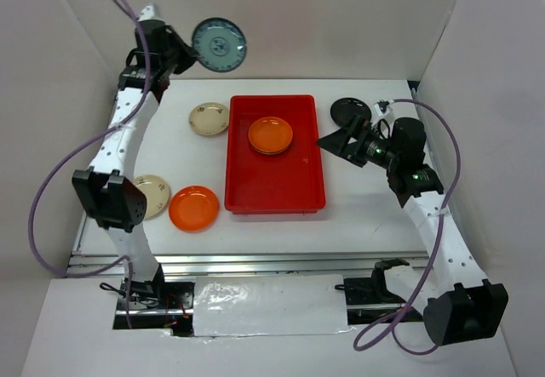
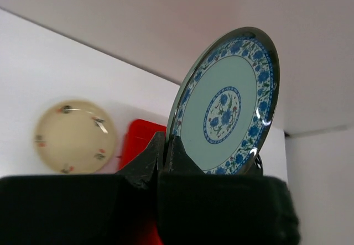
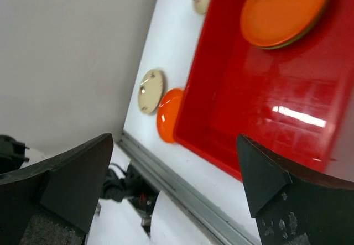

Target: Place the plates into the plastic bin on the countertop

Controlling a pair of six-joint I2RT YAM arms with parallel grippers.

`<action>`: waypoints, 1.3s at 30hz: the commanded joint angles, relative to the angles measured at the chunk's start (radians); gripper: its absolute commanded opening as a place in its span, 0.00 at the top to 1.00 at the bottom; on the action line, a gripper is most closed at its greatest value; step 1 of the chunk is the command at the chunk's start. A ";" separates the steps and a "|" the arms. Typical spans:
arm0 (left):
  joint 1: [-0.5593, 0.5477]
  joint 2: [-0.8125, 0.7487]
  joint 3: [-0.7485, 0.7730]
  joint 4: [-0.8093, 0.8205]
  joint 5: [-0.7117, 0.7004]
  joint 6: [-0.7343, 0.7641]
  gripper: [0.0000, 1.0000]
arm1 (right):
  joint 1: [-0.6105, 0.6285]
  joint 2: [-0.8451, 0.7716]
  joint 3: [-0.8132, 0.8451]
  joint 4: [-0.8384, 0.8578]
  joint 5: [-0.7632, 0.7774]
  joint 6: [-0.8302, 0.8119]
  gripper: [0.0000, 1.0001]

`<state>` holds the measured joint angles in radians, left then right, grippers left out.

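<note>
The red plastic bin [image 1: 272,181] lies mid-table. In it an orange plate [image 1: 271,134] rests on a lime green plate whose edge shows in the right wrist view [image 3: 314,25]. My left gripper [image 1: 189,50] is raised at the back left, shut on the rim of the teal-blue patterned plate [image 1: 218,45], held on edge [image 2: 227,104]. My right gripper [image 1: 334,143] is open and empty just right of the bin. A black plate [image 1: 349,109] lies behind it. Two cream plates [image 1: 209,119] [image 1: 152,195] and an orange plate [image 1: 193,208] lie left of the bin.
White walls enclose the tabletop on the left, back and right. A metal rail [image 1: 272,262] runs along the near table edge. The left arm's elbow [image 1: 106,198] hangs over the near cream plate. The black plate is in view.
</note>
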<state>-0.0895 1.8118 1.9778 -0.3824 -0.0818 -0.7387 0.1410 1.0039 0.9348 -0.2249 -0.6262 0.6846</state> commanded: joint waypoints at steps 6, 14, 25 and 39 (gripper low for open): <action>-0.130 0.297 0.110 -0.107 0.286 0.053 1.00 | -0.215 0.001 0.016 -0.080 -0.063 -0.056 0.00; -0.207 0.389 0.136 -0.182 0.231 0.099 1.00 | -0.371 0.025 -0.045 -0.045 -0.159 -0.045 0.00; -0.226 0.360 0.096 -0.207 0.163 0.105 0.34 | -0.374 0.027 -0.030 -0.048 -0.179 -0.046 0.00; -0.053 -0.039 -0.207 -0.167 -0.227 -0.083 0.01 | -0.373 0.021 -0.044 -0.016 -0.207 -0.030 0.00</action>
<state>-0.2447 1.7729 1.8282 -0.5701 -0.1780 -0.7147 -0.2291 1.0367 0.8825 -0.2802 -0.7982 0.6571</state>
